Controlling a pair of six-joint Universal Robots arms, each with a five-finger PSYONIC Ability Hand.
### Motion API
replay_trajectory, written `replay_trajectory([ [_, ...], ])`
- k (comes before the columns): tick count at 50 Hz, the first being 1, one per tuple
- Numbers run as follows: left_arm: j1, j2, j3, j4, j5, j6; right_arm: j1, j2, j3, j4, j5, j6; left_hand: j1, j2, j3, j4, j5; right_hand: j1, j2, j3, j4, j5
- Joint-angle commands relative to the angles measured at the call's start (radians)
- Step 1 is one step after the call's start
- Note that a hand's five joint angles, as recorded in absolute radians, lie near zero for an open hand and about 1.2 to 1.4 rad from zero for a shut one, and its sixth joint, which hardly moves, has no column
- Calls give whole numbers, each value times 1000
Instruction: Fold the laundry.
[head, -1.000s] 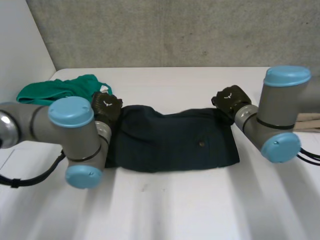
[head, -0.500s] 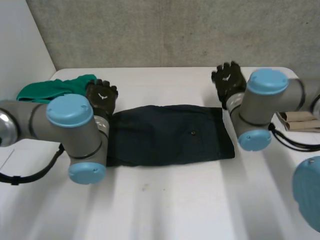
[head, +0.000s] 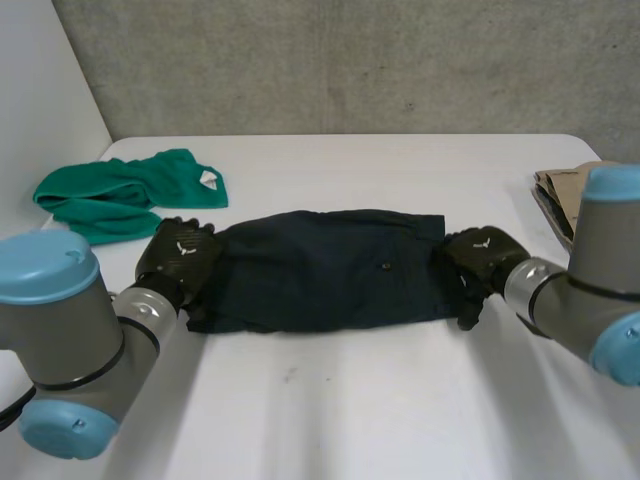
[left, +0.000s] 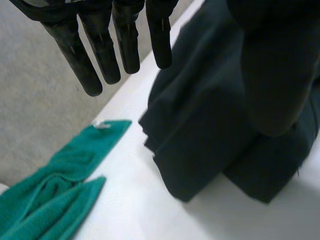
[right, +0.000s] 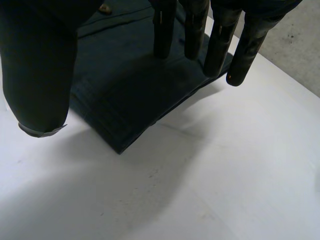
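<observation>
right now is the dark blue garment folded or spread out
Folded. The dark blue garment lies as a compact rectangle on the table, and the left wrist view shows stacked layers at its end.

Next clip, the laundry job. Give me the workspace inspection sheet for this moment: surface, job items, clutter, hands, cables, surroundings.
Surface: white table, one small dark speck near the front.
Job's things: dark navy garment folded into a band across the middle; green cloth bunched at the far left; tan folded item at the right edge.
Clutter: nothing seen.
Hands: left hand open at the garment's left end; right hand open at its right end, fingers straight.
Cables: short piece of black cable at the left arm.
Surroundings: grey wall behind; white panel at left.
</observation>
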Motion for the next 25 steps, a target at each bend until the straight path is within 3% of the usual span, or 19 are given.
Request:
replay_trajectory([
  [1,34,-105,53,17,-6,4,-13,6,81,-156,-27,0,337,337,338,337,333,157,113,103,105,105],
  [6,28,-125,47,11,-7,5,-14,18,92,-180,-33,1,903,903,904,903,900,166,122,111,113,114],
  [17,13,6,-24,-99,-15,-1,-13,45,96,-232,-62,1,983,983,984,983,980,377,333,322,325,325],
  [20,5,16,-27,-133,-18,-1,-8,61,96,-235,-65,1,937,937,938,937,933,436,392,381,383,384],
  [24,0,37,-27,-168,-23,-1,-4,85,85,-252,-64,1,489,488,490,488,485,612,568,557,559,560],
  [25,0,48,-27,-171,-21,-2,-4,98,79,-264,-59,0,336,336,337,336,333,795,752,741,743,744],
])
